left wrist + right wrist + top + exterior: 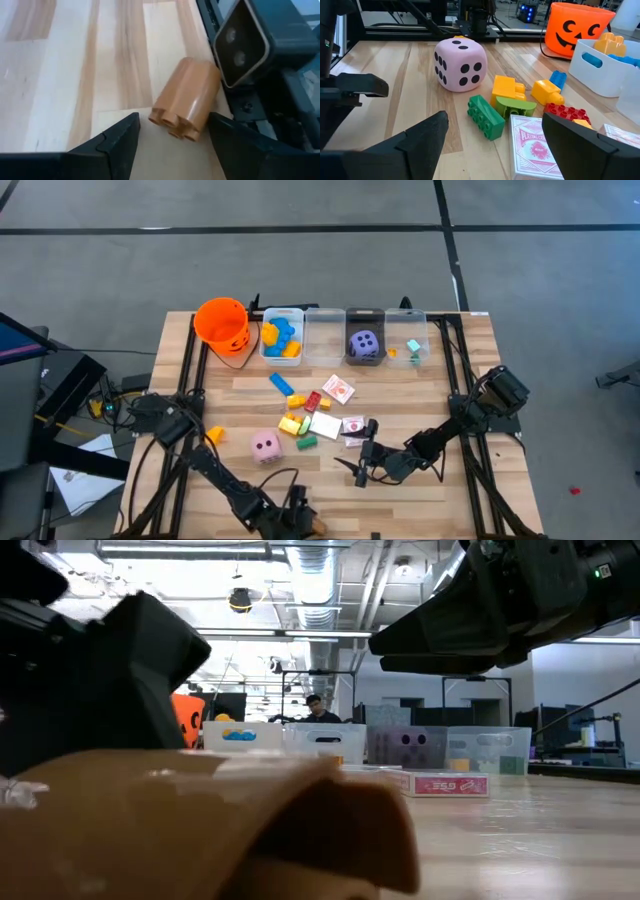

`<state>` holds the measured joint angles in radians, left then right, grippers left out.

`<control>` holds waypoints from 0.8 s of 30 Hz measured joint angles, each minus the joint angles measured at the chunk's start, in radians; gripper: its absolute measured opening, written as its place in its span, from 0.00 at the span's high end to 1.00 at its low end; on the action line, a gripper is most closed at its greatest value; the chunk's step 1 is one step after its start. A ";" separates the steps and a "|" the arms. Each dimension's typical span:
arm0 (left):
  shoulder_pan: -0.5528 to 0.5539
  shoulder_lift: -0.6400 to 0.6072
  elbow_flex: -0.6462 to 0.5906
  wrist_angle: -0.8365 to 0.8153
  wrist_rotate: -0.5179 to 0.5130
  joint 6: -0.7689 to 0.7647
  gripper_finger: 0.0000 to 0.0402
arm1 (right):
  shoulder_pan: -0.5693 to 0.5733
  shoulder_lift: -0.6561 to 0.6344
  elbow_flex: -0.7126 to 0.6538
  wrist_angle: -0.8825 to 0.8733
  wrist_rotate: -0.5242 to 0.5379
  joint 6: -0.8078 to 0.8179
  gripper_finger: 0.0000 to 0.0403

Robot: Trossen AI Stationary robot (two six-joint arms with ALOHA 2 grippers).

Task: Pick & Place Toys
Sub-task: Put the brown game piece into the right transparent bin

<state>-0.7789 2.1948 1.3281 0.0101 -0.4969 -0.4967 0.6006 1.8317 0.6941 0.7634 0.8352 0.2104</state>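
My left gripper (300, 516) is open at the table's near edge. Its fingers stand on either side of a tan plastic block (184, 99) that lies on its side on the wood, and they do not touch it. The block fills the low view's foreground (200, 830). My right gripper (357, 466) is open and empty, low over the table, right of the toy pile. It faces a green block (486, 116), yellow blocks (507, 89), a red block (565, 112), a pink-and-white card pack (535, 147) and the pink die (459, 64), which all lie on the table.
An orange bucket (222, 325) and a row of clear bins (325, 335) stand at the far edge; the bins hold blue and yellow blocks (280, 338) and the purple die (365, 343). The low camera's grey housing (250, 40) sits right beside the tan block.
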 joint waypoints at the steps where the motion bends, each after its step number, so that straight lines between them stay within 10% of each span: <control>1: 0.004 0.000 0.000 0.000 0.000 0.000 0.43 | 0.000 0.000 0.000 0.000 0.000 0.000 0.20; 11: 0.032 0.000 -0.001 0.010 0.017 0.006 0.47 | 0.000 0.000 0.000 0.000 0.000 0.001 0.20; 24: 0.054 0.001 -0.002 0.030 0.028 0.021 0.81 | 0.000 0.000 0.000 0.000 0.000 0.003 0.20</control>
<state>-0.7249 2.1956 1.3262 0.0401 -0.4692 -0.4759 0.6006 1.8317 0.6941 0.7633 0.8351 0.2131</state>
